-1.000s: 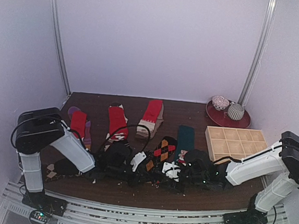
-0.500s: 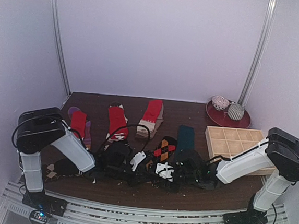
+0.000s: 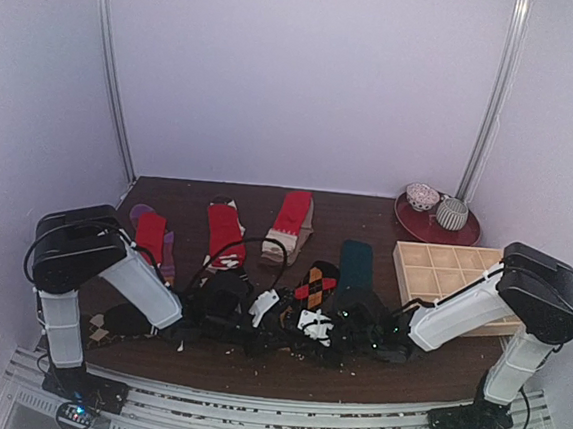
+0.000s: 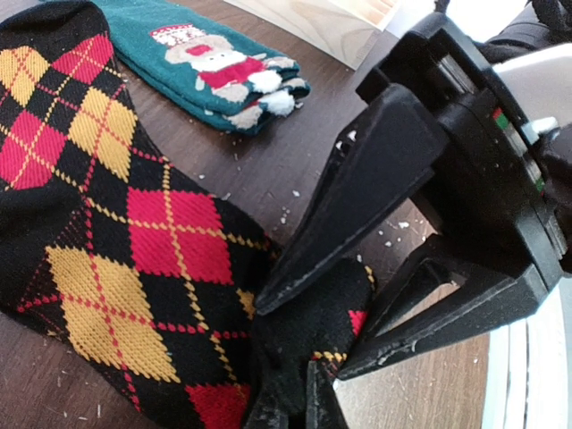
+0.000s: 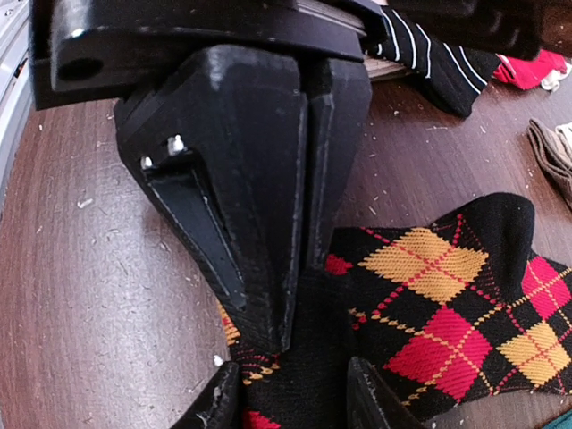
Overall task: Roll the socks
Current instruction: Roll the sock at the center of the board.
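Note:
The black sock with orange-red argyle diamonds (image 3: 312,285) lies at the table's middle front and fills the left wrist view (image 4: 116,223). My left gripper (image 3: 279,318) (image 4: 299,398) is shut, pinching the sock's black end. My right gripper (image 3: 307,327) (image 5: 295,398) is open, one finger on each side of that same end, facing the left gripper's fingers (image 5: 268,268). The dark teal monkey sock (image 3: 356,263) (image 4: 206,63) lies flat just behind. Red-and-beige socks (image 3: 223,231) and a red-and-purple sock (image 3: 151,237) lie further back left.
A wooden compartment tray (image 3: 452,272) stands at the right. A red plate (image 3: 436,228) with two rolled socks is at the back right. A black-and-white striped sock (image 5: 429,63) lies behind the left gripper. Lint specks dot the brown table (image 3: 253,367).
My right arm has swung left, bringing its gripper up to the left gripper over the argyle sock's end. The left arm has held still.

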Robot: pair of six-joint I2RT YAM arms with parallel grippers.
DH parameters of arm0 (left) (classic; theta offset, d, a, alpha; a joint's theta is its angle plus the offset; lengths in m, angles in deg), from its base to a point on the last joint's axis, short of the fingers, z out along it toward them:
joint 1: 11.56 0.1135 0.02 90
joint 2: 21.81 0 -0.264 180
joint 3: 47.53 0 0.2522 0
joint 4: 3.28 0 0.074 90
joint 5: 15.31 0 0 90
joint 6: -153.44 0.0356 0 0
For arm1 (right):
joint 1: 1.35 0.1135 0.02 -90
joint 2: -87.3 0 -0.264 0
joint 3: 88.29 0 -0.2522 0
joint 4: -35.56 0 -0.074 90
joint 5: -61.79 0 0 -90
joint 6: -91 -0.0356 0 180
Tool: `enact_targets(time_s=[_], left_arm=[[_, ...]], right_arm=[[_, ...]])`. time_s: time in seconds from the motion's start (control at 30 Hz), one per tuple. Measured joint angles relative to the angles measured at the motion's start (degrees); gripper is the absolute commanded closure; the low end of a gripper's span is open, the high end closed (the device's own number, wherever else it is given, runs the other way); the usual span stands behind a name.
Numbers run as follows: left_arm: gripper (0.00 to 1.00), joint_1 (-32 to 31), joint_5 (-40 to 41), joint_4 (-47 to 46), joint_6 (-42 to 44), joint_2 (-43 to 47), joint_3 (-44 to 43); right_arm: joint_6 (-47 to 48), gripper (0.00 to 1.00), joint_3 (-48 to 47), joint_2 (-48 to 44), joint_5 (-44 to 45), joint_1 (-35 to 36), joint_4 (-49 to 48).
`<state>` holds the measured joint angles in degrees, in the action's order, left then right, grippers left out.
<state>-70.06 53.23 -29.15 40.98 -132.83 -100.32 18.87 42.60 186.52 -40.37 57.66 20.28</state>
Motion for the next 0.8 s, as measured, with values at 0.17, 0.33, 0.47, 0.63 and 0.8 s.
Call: enact_targets(time_s=[0.17,0.33,0.47,0.63,0.8], left_arm=[[0.86,0.39,-0.46,-0.74,0.24,0.00,0.55],[0.53,0.68,-0.35,-1.14,1.62,3.08,3.56],[0.45,0.83,2.64,4.09,3.69,9.22,7.28],[0.44,0.92,6.36,8.07,8.59,16.72,11.37],[0.45,0.26,9.44,6.27,15.32,19.30,11.30]], right_arm=[[-2.47,0.86,0.00,0.00,0.15,0.00,0.11],[-6.82,0.89,-1.60,0.57,-0.98,-0.42,1.81],[-12.31,0.90,-4.09,1.55,-4.85,-2.40,4.98],[-19.67,0.89,-9.27,4.39,-13.35,-5.49,11.04],[-24.83,0.89,-11.37,5.73,-21.79,-8.41,14.84]])
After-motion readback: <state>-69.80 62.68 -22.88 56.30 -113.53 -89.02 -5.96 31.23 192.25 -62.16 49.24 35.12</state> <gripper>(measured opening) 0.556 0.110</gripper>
